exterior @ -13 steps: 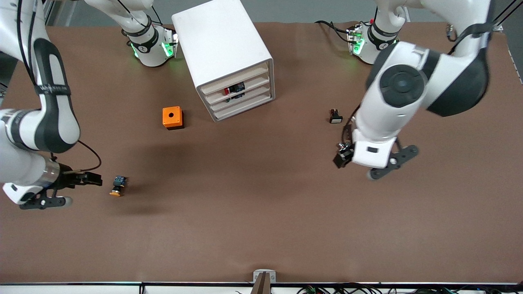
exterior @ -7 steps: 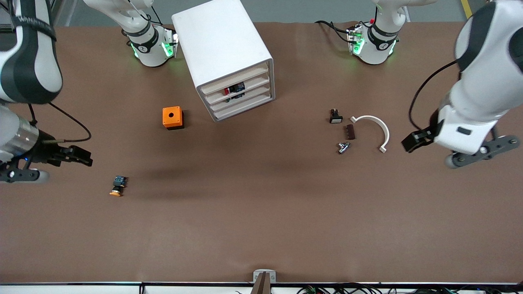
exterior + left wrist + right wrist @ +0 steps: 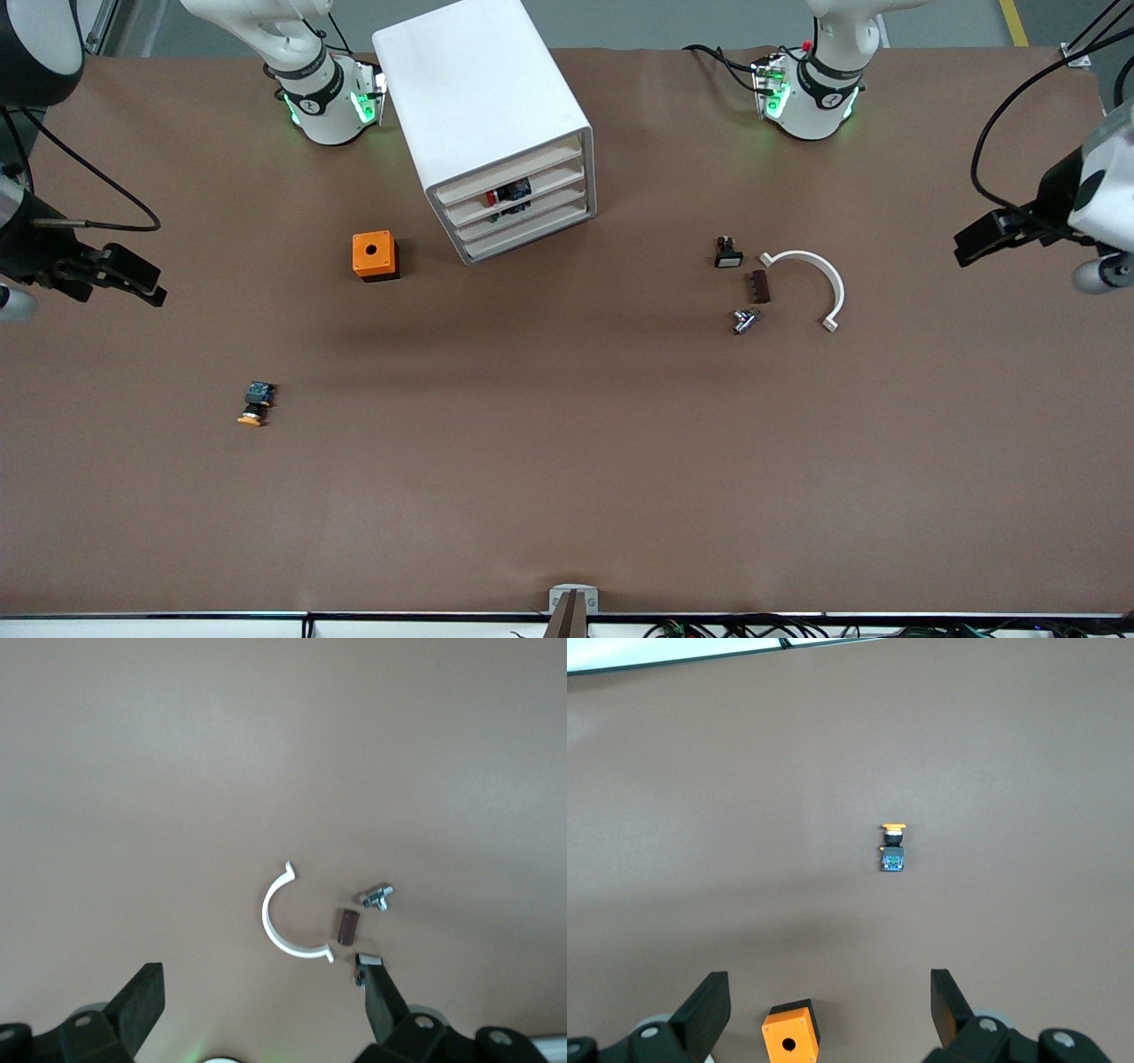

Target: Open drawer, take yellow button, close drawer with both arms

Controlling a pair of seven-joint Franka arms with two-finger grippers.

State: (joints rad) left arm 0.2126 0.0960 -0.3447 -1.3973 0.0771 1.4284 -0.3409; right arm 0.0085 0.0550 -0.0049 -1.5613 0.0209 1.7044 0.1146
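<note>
The white cabinet (image 3: 483,106) stands at the middle of the table near the arms' bases. Its uppermost drawer (image 3: 507,172) sits flush with those below it. The button (image 3: 256,404), with a black-and-blue body and an orange cap, lies on the bare table toward the right arm's end, nearer to the front camera than the orange box (image 3: 374,255). It also shows in the right wrist view (image 3: 893,849). My right gripper (image 3: 133,280) (image 3: 828,1003) is open and empty, high over the right arm's end. My left gripper (image 3: 979,239) (image 3: 261,1001) is open and empty, high over the left arm's end.
A small black part with a white face (image 3: 727,254), a brown piece (image 3: 759,286), a metal part (image 3: 744,320) and a curved white clip (image 3: 811,276) lie together toward the left arm's end. A red and black part (image 3: 508,197) shows in a lower drawer's front.
Both arms have swung outward and up. The left gripper left the small parts and uncovered them. The right gripper drew away from the button. Nothing on the table moved.
</note>
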